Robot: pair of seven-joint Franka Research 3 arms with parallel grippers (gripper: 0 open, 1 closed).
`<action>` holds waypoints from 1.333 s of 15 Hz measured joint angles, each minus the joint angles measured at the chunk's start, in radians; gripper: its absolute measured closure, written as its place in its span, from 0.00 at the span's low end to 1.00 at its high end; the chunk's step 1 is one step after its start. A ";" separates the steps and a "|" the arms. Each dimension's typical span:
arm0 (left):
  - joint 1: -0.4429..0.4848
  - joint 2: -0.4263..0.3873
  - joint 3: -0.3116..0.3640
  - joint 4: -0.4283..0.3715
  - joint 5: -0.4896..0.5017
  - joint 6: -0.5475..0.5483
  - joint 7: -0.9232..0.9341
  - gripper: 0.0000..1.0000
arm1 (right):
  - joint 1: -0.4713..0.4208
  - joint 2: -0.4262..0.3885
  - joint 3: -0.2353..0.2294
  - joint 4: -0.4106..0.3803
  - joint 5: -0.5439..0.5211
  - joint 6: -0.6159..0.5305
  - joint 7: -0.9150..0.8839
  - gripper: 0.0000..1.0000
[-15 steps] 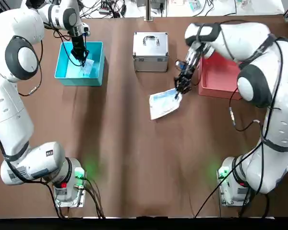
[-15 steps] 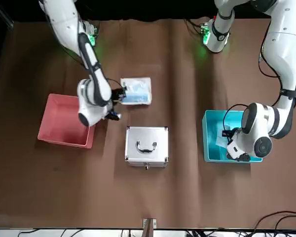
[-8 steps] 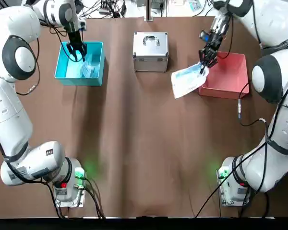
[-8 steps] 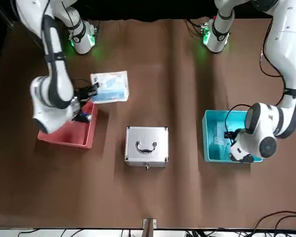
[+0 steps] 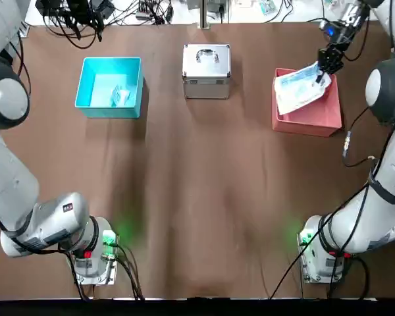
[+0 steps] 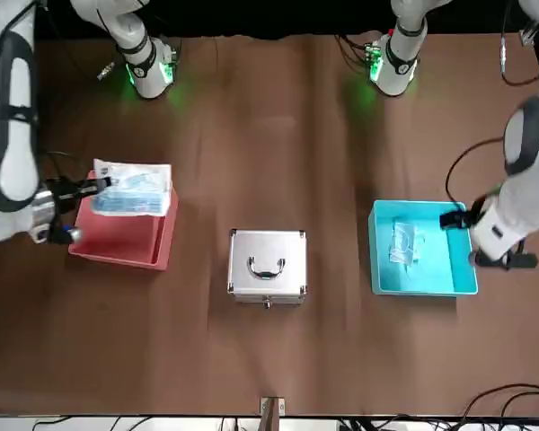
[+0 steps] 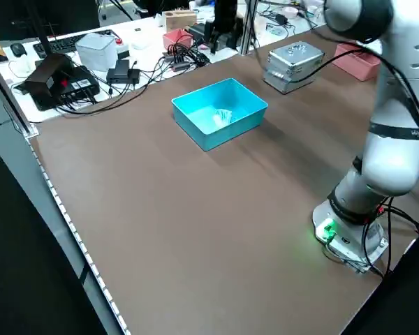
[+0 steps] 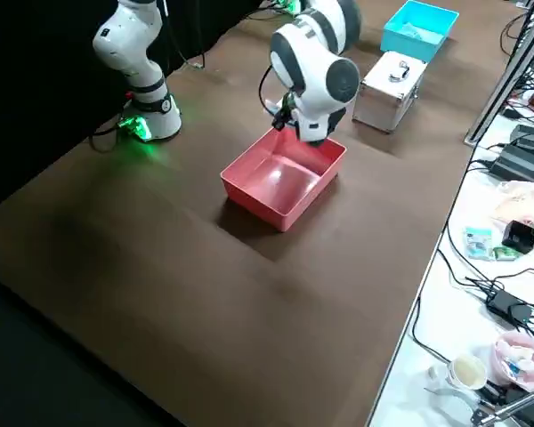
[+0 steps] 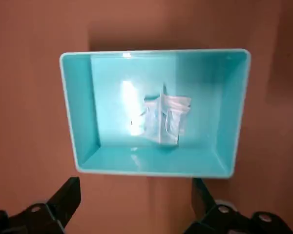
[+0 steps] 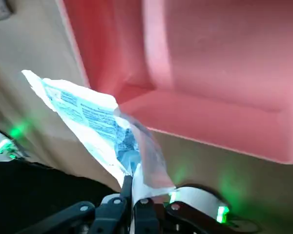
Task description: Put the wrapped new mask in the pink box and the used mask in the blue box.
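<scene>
1. Now: right gripper (image 10: 135,192) clamped on one edge of the wrapped new mask (image 5: 301,87), packet hanging in the air over the pink box (image 5: 307,120), not yet inside.
2. Probably light, thin and floppy: packet droops and tilts from the single pinch point, slick plastic, likely to slide if grip loosens.
3. Best held at a corner or edge seam, as here; flat middle offers nothing to pinch.
4. Used mask (image 9: 163,118) lying bunched on the floor of the blue box (image 9: 79,127); soft cloth, no further handling needed by the look of it.
5. Left gripper (image 9: 134,204) high above the blue box, fingers apart, holding nothing.
</scene>
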 joint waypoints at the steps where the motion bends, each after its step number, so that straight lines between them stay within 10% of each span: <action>1: -0.001 -0.038 -0.012 0.004 -0.001 -0.024 0.000 0.00 | -0.028 0.006 0.000 0.006 -0.021 0.006 -0.030 0.96; 10: 0.042 -0.131 -0.021 0.055 -0.089 -0.145 0.003 0.00 | -0.135 0.137 0.002 0.014 -0.076 0.239 -0.211 0.96; 20: 0.056 -0.143 -0.014 0.101 -0.094 -0.135 0.000 0.00 | -0.126 0.216 0.029 0.015 -0.076 0.242 -0.157 0.96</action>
